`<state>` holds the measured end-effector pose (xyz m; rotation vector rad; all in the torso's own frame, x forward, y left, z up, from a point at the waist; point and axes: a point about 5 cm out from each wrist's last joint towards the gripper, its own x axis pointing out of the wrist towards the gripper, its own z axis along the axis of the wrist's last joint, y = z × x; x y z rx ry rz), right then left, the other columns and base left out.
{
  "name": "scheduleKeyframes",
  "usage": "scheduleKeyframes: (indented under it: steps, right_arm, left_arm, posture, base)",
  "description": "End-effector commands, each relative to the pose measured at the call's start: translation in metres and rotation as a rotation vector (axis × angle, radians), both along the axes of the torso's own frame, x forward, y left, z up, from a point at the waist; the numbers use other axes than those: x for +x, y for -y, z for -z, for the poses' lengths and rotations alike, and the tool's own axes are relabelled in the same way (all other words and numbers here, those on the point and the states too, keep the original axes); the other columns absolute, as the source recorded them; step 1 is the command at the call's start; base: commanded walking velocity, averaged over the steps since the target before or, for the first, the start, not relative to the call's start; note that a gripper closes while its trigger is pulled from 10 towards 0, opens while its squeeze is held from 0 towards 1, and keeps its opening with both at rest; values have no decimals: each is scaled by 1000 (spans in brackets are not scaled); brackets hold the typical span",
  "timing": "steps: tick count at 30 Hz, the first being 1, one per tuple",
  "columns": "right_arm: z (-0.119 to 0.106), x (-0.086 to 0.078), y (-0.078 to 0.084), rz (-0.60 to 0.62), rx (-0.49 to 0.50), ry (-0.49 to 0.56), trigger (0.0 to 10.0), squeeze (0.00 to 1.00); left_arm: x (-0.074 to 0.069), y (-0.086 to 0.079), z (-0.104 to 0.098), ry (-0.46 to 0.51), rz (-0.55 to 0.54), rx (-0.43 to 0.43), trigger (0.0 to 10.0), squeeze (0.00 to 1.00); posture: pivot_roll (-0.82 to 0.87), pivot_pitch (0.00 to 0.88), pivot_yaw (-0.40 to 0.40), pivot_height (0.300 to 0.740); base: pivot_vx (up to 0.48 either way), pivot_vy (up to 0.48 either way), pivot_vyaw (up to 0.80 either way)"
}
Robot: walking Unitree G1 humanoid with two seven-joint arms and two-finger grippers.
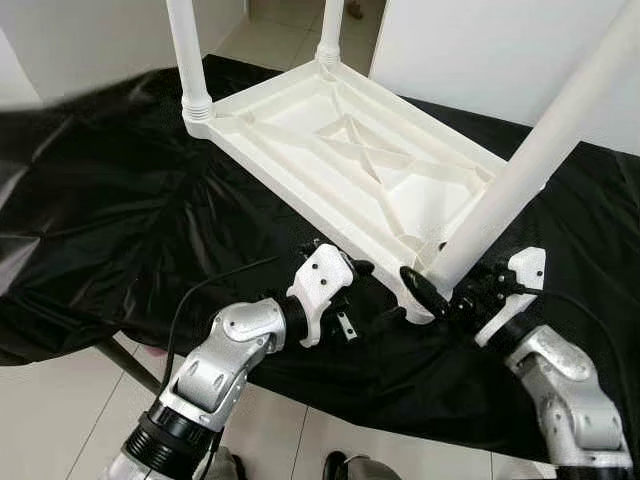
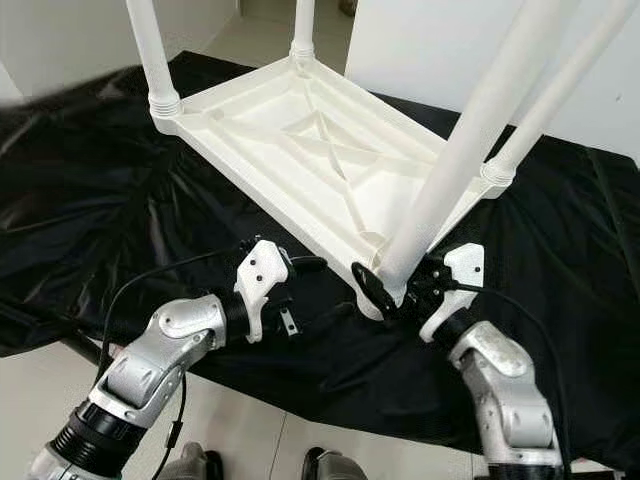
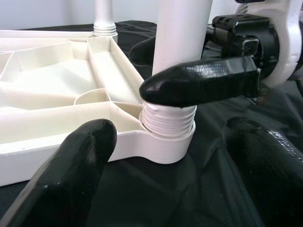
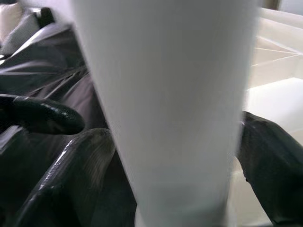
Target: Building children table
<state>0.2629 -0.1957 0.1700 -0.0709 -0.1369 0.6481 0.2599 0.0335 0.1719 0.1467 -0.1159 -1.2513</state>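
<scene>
a white plastic children's table top [image 1: 350,160] lies upside down on a black glossy cloth [image 1: 110,200] spread over the table, its ribbed underside facing up, with crossed stiffening ribs in the middle and shallow compartments between them that hold nothing. round white plastic legs stand up from its corners: one at the far left corner [image 1: 187,55], one at the far corner behind it [image 1: 329,30], one at the right corner [image 2: 560,90], and the nearest white leg [image 1: 540,150] leaning up from the near corner socket [image 3: 165,142].

the right pincer [image 2: 400,283] is at that near corner, low on the nearest leg just above the socket. in the right wrist view its black fingers [image 4: 71,175] sit on either side of the white tube, open around it and not gripping it. in the left wrist view the threaded end of the leg shows at the mouth of the socket, with one right finger lying across the leg just above the threads.

the left pincer [image 1: 345,290] hovers over the cloth just beside the near long edge of the table top, near the same corner. its fingers [image 3: 71,165] are spread apart with nothing between them, aimed at the socket.

pale floor tiles [image 1: 60,410] show below the cloth's edge, and a white wall [image 1: 470,50] stands behind the table.
</scene>
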Motion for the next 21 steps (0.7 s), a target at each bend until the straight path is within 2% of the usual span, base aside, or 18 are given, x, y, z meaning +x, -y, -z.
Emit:
scheduleKeyframes:
  steps: [1,3,4,5,11,20,21]
  right_arm:
    - [3,0,1,-13,-3,-8,10000,0]
    - [3,1,1,-15,-10,-7,10000,0]
    - [3,2,2,-18,-14,-6,4510,0]
    - [3,5,5,-18,-16,-2,0,0]
    - [6,10,12,-24,-38,-16,0,0]
    - [11,8,13,-4,-31,-33,0,0]
    - [12,8,12,18,-34,-39,5647,0]
  left_arm:
    - [-2,0,-1,11,-4,-1,10000,0]
    - [-2,0,-1,11,-4,-1,10000,0]
    - [-2,0,-1,11,-4,-1,10000,0]
    - [-2,-1,-1,11,-5,-2,10000,0]
    - [-1,0,-1,17,-7,3,10000,0]
    - [-1,1,-1,20,-2,3,10000,0]
    - [-1,1,-1,19,0,1,10000,0]
  posture:
    - [39,122,-73,740]
    - [39,122,-73,740]
    - [39,122,-73,740]
    - [44,115,-75,740]
    - [41,96,-78,740]
    - [36,94,-79,740]
    - [35,96,-81,740]
  base:
    - [0,0,0]
    - [0,0,0]
    - [0,0,0]
    - [0,0,0]
    - [0,0,0]
    - [0,0,0]
    - [0,0,0]
